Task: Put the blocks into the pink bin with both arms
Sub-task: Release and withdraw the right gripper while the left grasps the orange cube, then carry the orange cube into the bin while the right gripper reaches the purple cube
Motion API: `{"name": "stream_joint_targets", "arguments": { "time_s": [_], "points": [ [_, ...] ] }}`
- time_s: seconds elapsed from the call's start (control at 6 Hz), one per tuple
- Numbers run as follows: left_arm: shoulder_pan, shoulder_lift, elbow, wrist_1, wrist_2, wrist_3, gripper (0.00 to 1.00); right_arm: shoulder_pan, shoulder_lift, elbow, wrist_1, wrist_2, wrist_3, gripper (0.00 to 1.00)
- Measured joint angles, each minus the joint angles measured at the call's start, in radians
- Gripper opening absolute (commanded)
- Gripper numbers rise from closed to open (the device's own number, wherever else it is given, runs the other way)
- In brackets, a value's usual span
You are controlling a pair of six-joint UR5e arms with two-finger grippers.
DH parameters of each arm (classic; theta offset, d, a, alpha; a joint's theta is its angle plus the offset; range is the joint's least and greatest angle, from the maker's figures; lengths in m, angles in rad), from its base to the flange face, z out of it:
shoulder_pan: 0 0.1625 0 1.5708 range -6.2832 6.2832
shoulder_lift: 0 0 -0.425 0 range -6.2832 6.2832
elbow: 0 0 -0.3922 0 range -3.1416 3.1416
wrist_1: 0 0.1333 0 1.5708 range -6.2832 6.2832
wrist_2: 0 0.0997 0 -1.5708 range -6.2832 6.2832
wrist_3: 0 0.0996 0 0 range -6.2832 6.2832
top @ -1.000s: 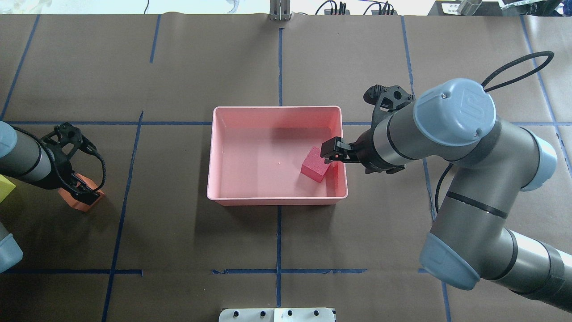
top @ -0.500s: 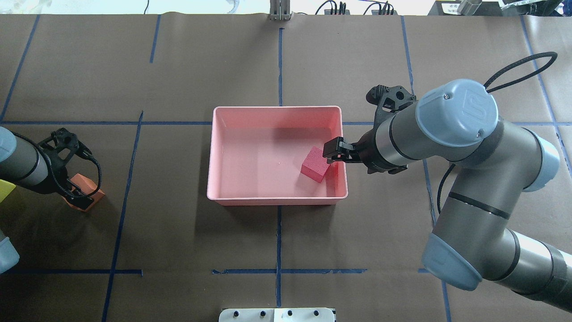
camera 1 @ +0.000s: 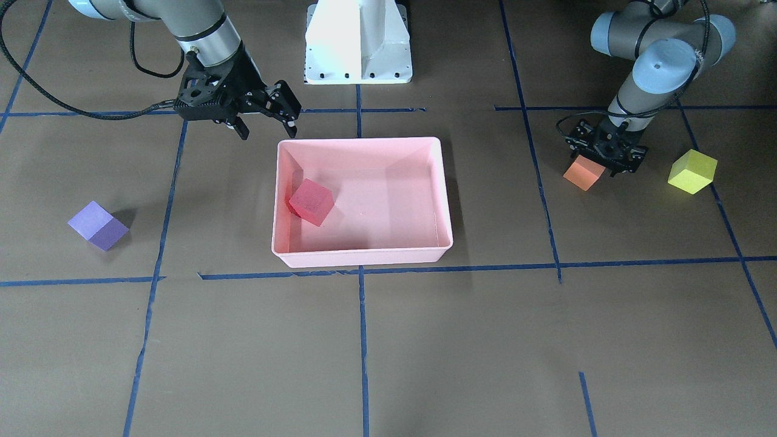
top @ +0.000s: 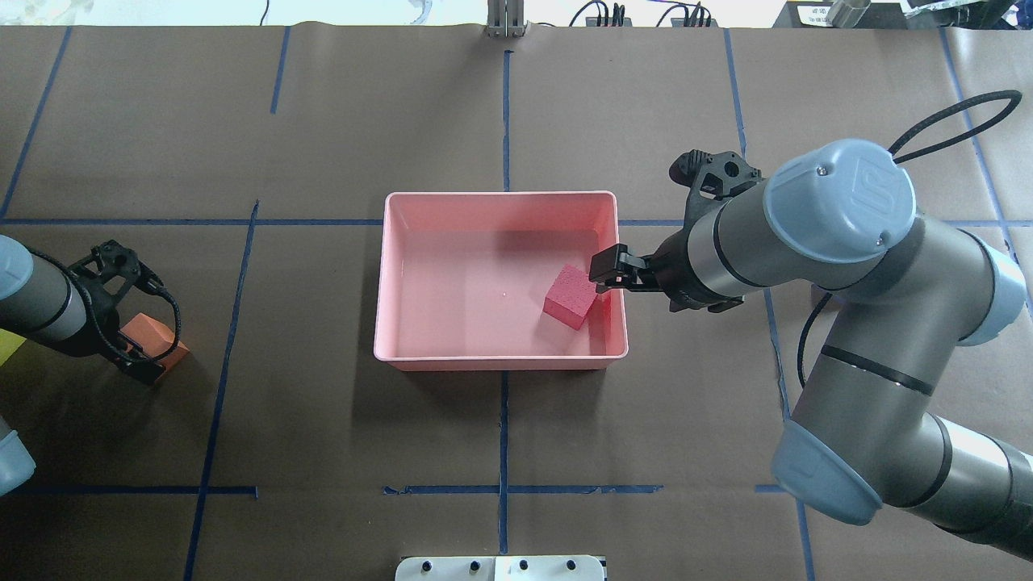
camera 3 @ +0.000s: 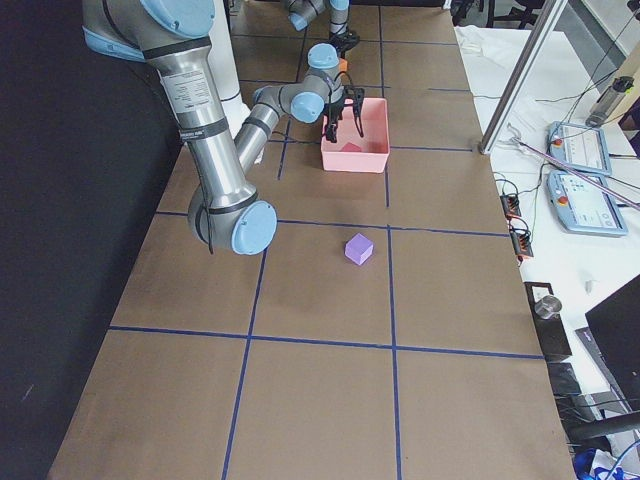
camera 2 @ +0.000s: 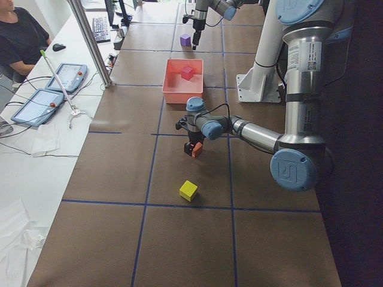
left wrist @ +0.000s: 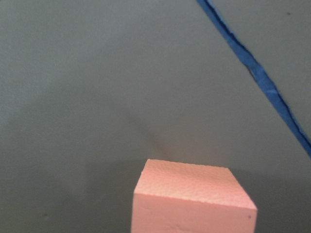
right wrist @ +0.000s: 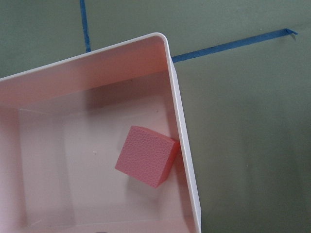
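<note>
Red-pink cube (top: 570,296), matte and foamy, sits at an angle in the pink bin (top: 500,359) mid-desk, on the side toward the desk's right edge. Right fingers (top: 607,265) are spread, holding nothing, and hover at the rim. Left fingers (top: 142,369) straddle the orange cube (top: 157,332) near the left edge; can't tell if they're clenched.

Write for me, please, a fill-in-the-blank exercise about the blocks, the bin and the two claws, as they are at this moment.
1. Inside the pink bin lies one block; its colour is ___.
2. The claw at the orange block belongs to the robot's ___ arm.
3. The right claw has its fingers spread, so it is ___, not shut.
4. The block nearest the orange one is ___.

Missing words: red, left, open, yellow.
</note>
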Motion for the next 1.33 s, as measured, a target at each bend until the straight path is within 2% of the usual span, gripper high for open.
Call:
{"name": "stream_joint_targets", "arguments": {
  "time_s": [0.17,0.33,0.5,0.67,1.0,1.17,1.33],
  "points": [
    [0.002,-0.01,0.007,-0.001,-0.001,-0.002,0.93,0.003,-0.014,0.009,0.0,0.001,0.0,1.0],
    [0.004,-0.023,0.021,-0.004,-0.001,-0.003,0.6,0.007,-0.026,0.015,0.0,0.001,0.0,1.0],
    [0.005,-0.03,0.036,-0.021,-0.001,-0.011,0.12,0.014,-0.036,0.016,-0.001,0.001,0.0,1.0],
    [0.005,-0.033,0.038,-0.042,-0.022,-0.047,0.04,0.024,-0.054,0.029,0.001,0.005,0.0,1.0],
    [0.0,-0.05,-0.036,-0.051,-0.214,-0.226,0.04,0.067,-0.138,0.072,0.009,0.025,-0.007,1.0],
    [-0.005,-0.106,-0.091,-0.049,-0.275,-0.365,0.04,0.111,-0.195,0.082,0.012,0.049,-0.054,1.0],
    [-0.006,-0.199,-0.119,-0.047,-0.295,-0.531,0.04,0.168,-0.258,0.087,0.014,0.077,-0.123,1.0]
  ]
}}
